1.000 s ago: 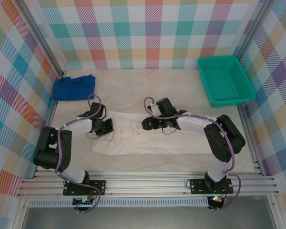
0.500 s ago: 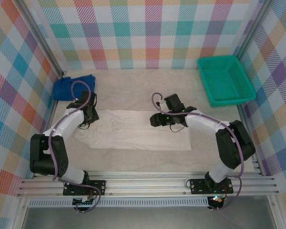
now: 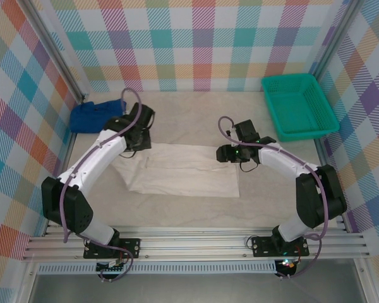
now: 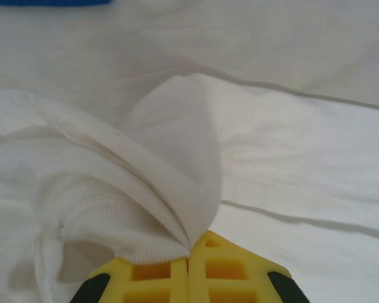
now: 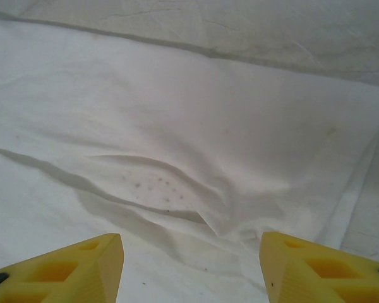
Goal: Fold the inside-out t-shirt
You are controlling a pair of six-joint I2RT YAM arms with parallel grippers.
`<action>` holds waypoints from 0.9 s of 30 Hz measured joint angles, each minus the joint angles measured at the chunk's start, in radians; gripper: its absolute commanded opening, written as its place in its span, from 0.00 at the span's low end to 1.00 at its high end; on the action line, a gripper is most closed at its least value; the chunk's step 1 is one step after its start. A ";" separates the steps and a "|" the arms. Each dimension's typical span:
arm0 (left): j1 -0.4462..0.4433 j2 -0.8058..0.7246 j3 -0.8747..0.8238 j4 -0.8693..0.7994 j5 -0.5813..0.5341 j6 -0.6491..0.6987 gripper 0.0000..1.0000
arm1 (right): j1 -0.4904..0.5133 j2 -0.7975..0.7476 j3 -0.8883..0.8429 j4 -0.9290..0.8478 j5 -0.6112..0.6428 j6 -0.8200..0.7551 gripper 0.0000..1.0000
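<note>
Left gripper (image 4: 189,255): jaws were pressed together, pinching a bunched edge of the t-shirt (image 3: 183,172).
Right gripper (image 5: 189,246): jaws were parted, empty, just above the cloth's right end.
Where t-shirt lay: mid-table, flattened, between both arms.
Blue cloth (image 3: 98,115): far-left corner, apart.

We find no legible text, label, brand, number or sign in any of the views.
</note>
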 measured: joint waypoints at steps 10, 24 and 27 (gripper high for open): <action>-0.239 0.211 0.195 -0.025 0.143 -0.072 0.00 | -0.080 0.002 -0.060 -0.032 -0.017 0.033 0.59; -0.318 0.354 0.314 -0.005 0.242 -0.083 0.00 | -0.114 0.145 -0.080 0.032 -0.152 0.078 0.56; -0.318 0.381 0.338 0.001 0.244 -0.085 0.00 | -0.114 0.148 -0.080 0.040 -0.167 0.081 0.56</action>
